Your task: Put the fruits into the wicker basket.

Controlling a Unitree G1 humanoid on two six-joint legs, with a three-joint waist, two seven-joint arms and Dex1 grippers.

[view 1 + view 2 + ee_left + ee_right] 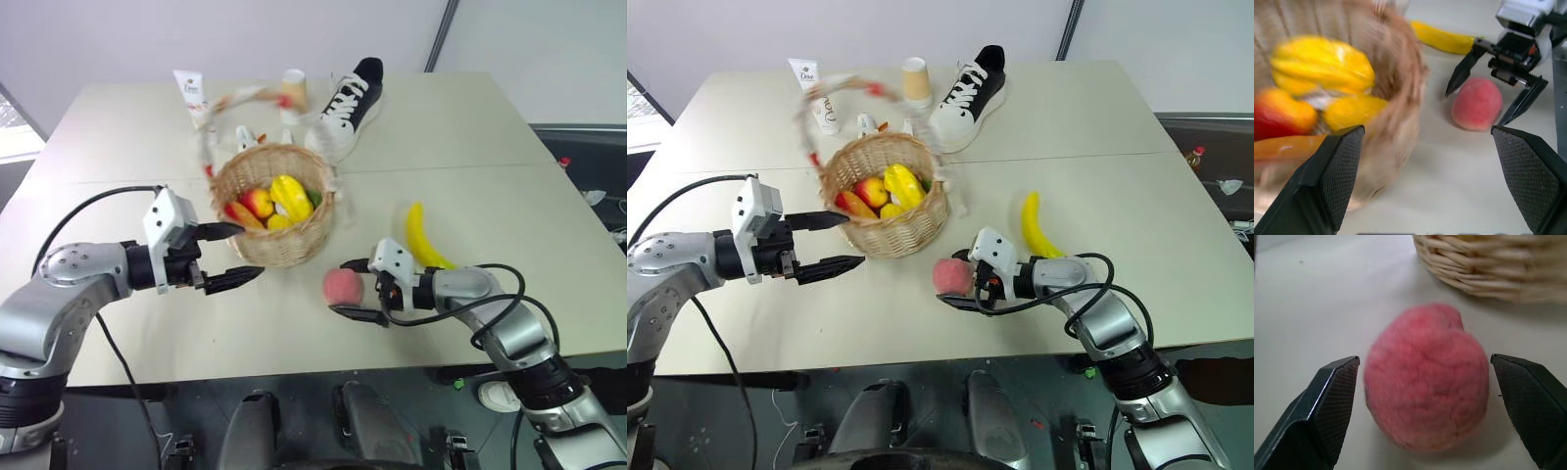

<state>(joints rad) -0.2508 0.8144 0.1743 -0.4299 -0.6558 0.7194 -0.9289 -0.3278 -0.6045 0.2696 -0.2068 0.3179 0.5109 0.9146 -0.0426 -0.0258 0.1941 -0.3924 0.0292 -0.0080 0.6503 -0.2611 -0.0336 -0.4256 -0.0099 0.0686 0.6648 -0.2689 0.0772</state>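
Peach (1426, 379) between spread right gripper (350, 288) fingers, gaps visible | left gripper (236, 255) wide, empty

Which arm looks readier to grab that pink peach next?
The right. Its gripper sits open around the peach on the table, a finger on each side. The left gripper is open beside the wicker basket, farther away.

Left claw (235, 255), right claw (351, 288) agape

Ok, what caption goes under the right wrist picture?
Open right gripper around a pink peach on the table, basket behind.
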